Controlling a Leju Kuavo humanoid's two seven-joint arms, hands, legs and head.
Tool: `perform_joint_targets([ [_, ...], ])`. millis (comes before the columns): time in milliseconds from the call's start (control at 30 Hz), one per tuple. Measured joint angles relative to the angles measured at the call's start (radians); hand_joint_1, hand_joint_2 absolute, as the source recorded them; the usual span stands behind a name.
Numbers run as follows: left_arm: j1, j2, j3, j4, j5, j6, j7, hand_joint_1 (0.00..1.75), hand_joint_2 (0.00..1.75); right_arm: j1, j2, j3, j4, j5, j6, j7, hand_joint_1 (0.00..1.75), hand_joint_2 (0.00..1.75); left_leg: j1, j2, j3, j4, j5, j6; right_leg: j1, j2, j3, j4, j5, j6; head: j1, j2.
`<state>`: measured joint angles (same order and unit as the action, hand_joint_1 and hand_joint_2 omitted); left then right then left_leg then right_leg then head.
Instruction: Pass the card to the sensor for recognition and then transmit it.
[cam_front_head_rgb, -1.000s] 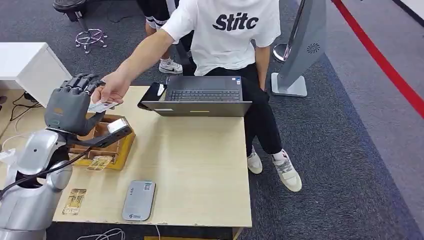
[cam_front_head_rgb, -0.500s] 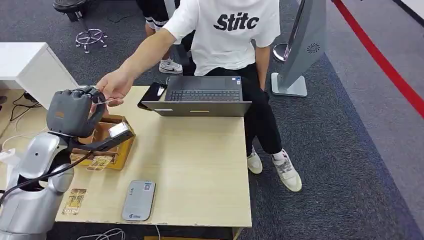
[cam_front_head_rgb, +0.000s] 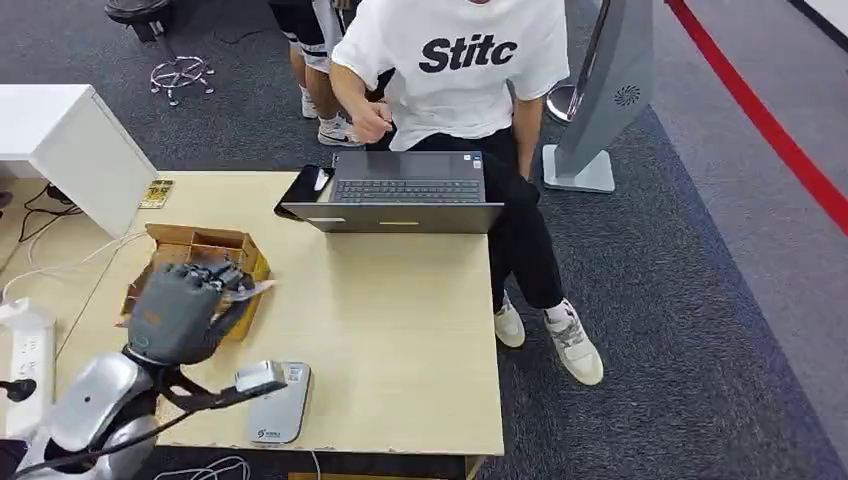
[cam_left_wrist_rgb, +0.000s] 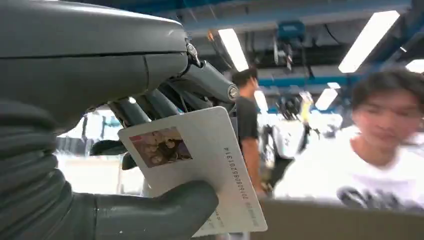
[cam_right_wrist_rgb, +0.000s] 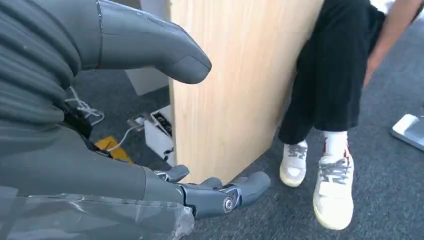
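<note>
My left hand (cam_front_head_rgb: 180, 312) hovers over the table's left side, between the cardboard box (cam_front_head_rgb: 200, 247) and the grey card sensor (cam_front_head_rgb: 280, 412) lying near the front edge. It pinches a white card (cam_front_head_rgb: 256, 289), whose corner sticks out toward the table's middle. In the left wrist view the card (cam_left_wrist_rgb: 205, 160), printed with a small photo and a number, sits between the thumb (cam_left_wrist_rgb: 165, 212) and the dark fingers of the left hand (cam_left_wrist_rgb: 85, 70). My right hand (cam_right_wrist_rgb: 90, 170) hangs beside the table's wooden side panel (cam_right_wrist_rgb: 235, 85), fingers apart and holding nothing.
A person in a white T-shirt (cam_front_head_rgb: 460, 70) sits behind an open laptop (cam_front_head_rgb: 405, 190) at the far edge, next to a black phone (cam_front_head_rgb: 305, 188). Another card (cam_front_head_rgb: 157, 193) lies at the far left corner. A white cabinet (cam_front_head_rgb: 60, 135) stands left.
The person let go of the card and pulled the arm back. My left hand kept hold of the card and carried it down and toward the table's front, near the sensor.
</note>
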<state>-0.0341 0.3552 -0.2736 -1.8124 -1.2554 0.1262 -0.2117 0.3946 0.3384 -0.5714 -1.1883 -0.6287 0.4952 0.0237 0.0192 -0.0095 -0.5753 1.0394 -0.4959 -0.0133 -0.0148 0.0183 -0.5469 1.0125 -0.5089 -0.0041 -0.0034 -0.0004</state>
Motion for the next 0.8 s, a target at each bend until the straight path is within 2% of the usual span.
perform_joint_targets([
  [100, 0.08, 0.029, -0.046, -0.003, 0.038, -0.027, -0.007, 1.75, 1.75, 0.001, 0.0, 0.0, -0.011, 0.002, 0.004, 0.001, 0.0, 1.75, 0.0, 0.0, 0.0, 0.0, 0.0, 0.0, 0.0, 0.0, 0.0, 0.0, 0.0, 0.0, 0.0, 0.0],
  [233, 0.149, 0.062, -0.085, 0.012, 0.051, -0.027, -0.007, 1.75, 1.75, 0.0, 0.0, -0.003, -0.014, 0.011, 0.011, 0.006, 0.0, 1.75, 0.0, 0.0, 0.0, 0.0, 0.0, 0.0, 0.0, -0.001, -0.001, 0.0, 0.0, 0.0, 0.0, 0.0],
  [500, 0.174, 0.088, -0.114, 0.025, 0.065, -0.042, 0.0, 1.75, 1.75, -0.002, 0.0, -0.003, -0.014, 0.013, 0.018, 0.006, 0.0, 1.75, 0.0, -0.001, 0.0, 0.0, 0.0, 0.0, 0.0, -0.002, 0.002, 0.0, 0.0, 0.0, 0.0, 0.0],
  [800, 0.231, 0.137, -0.174, 0.093, 0.114, -0.053, 0.093, 1.75, 1.75, -0.011, 0.0, -0.012, -0.014, 0.036, 0.032, 0.011, 0.0, 1.75, 0.0, -0.001, 0.0, 0.0, 0.0, 0.0, 0.0, -0.002, 0.001, 0.0, 0.0, 0.0, 0.0, 0.0],
])
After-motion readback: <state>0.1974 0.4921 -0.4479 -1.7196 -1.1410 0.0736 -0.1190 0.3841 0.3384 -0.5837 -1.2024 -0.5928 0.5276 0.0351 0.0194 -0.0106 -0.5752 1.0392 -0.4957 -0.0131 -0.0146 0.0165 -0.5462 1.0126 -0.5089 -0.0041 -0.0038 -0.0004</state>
